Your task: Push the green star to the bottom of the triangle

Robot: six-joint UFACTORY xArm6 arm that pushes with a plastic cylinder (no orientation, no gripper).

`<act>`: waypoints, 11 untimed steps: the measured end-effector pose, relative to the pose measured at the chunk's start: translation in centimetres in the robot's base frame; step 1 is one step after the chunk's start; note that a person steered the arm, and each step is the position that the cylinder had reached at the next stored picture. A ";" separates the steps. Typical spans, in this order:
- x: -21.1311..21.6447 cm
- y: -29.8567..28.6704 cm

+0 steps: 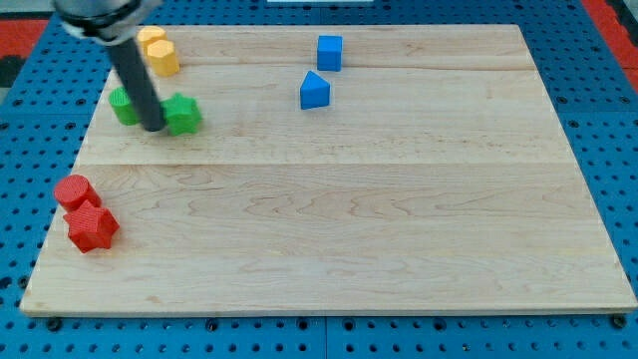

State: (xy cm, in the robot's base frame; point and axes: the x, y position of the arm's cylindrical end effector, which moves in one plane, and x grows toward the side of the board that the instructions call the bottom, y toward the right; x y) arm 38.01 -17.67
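Claw is the wrong word for what I'm driving: my arm ends in a plain dark rod, so nothing opens, closes or holds. My tip (155, 128) sits near the bench's (329, 229) top-left corner, wedged between two green blocks. The green star (182, 115) is just to the tip's right, touching or almost touching the rod. Another green block (124, 105), its shape partly hidden by the rod, is just to the tip's left.

Two yellow blocks (158, 51) crowd the top-left corner, just above the greens. The blue triangle (314, 91) lies well to the star's right near the top edge, with a blue cube (330, 53) just above it. A red cylinder (74, 191) and a red star (92, 227) sit together by the left edge, toward the bottom-left corner.

The rod leans up and left from the tip, its dark mount cut off by the view's top.
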 end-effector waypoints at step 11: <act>4.6 8.2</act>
